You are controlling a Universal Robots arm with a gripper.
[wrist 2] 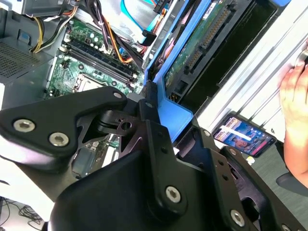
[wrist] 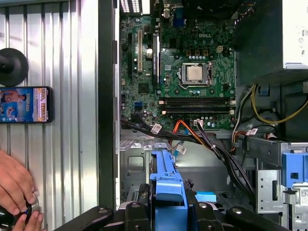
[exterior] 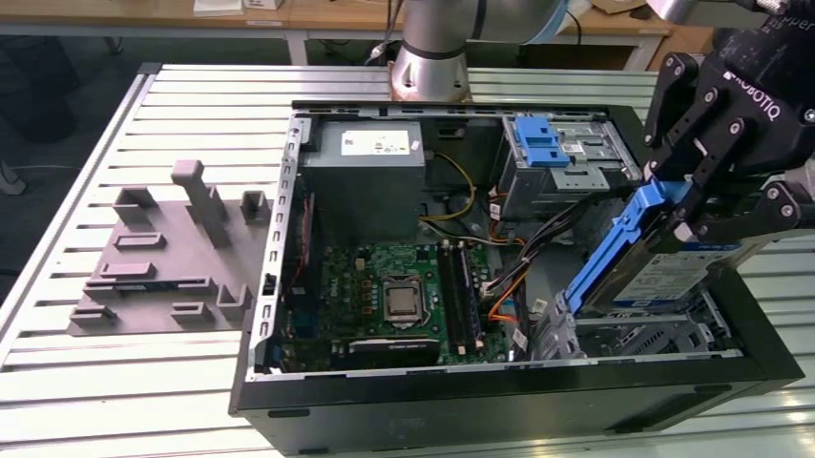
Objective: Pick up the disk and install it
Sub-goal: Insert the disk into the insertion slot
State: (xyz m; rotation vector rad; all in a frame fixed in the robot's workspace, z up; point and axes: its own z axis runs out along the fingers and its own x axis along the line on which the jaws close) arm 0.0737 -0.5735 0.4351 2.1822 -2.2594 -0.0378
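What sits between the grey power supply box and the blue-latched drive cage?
In the exterior view, a bundle of yellow and black cables hangs between the power supply and the drive cage.

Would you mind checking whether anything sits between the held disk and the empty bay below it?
Nothing visible does. The tool holds the disk tilted just above the bay; the cable bundle runs beside the bay, not across it.

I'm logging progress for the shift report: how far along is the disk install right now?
Pickup looks done: the gripper is shut on the silver hard drive with its blue plastic carrier frame, holding it tilted above the empty metal bay at the corner of the open black computer case. Seating remains: the drive is not yet in the bay.
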